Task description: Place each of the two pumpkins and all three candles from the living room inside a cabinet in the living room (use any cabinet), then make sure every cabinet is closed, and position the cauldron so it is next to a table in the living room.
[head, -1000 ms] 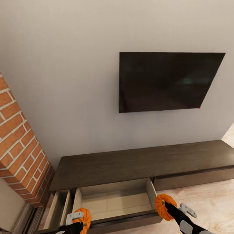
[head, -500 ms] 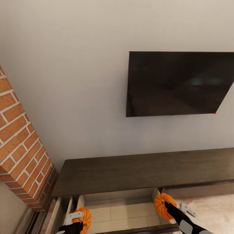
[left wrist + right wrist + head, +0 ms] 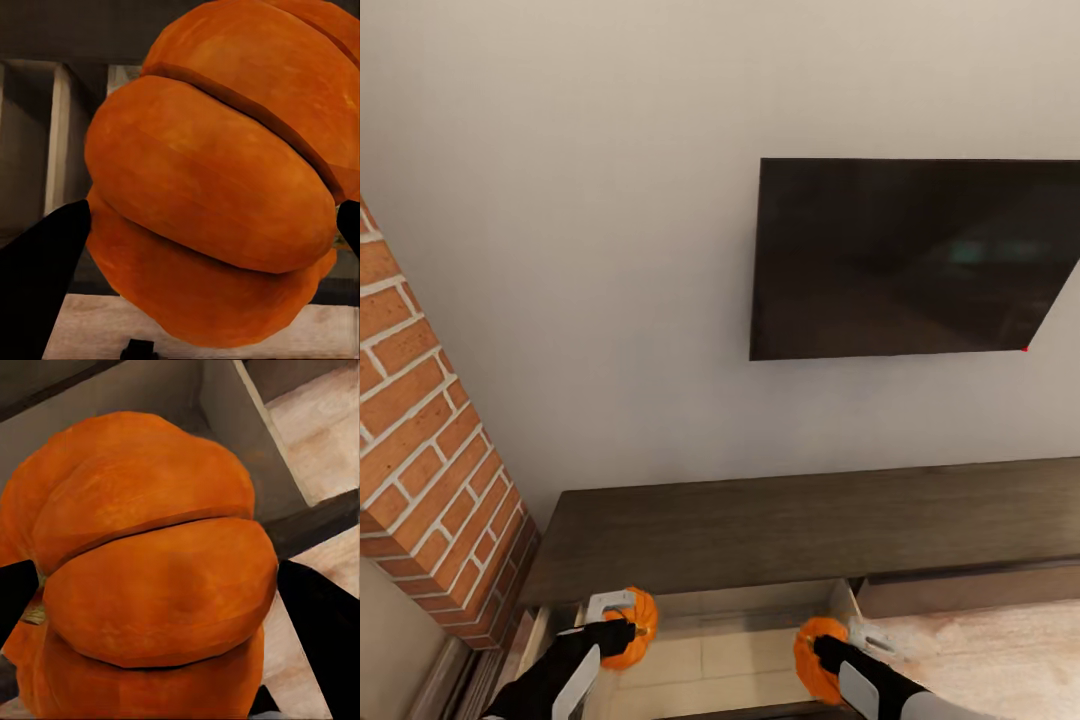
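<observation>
Each of my grippers holds an orange pumpkin over the open drawer (image 3: 730, 655) of the dark-brown cabinet (image 3: 800, 525). In the head view my left gripper (image 3: 622, 630) is shut on one pumpkin (image 3: 638, 628) above the drawer's left part. My right gripper (image 3: 822, 652) is shut on the other pumpkin (image 3: 812, 655) above the drawer's right part. Up close, the left wrist view shows its pumpkin (image 3: 217, 172) between black fingers (image 3: 45, 262), and the right wrist view shows its pumpkin (image 3: 150, 570) with the pale drawer wall (image 3: 240, 427) behind it.
A black TV (image 3: 910, 255) hangs on the pale wall above the cabinet. A red brick column (image 3: 420, 440) stands at the left. A second narrow drawer (image 3: 540, 640) is open beside it. Light wood floor (image 3: 990, 650) lies at the right.
Both arms have moved forward and inward, carrying the pumpkins from the drawer's near corners to over its inside. The camera shifted a little closer to the cabinet.
</observation>
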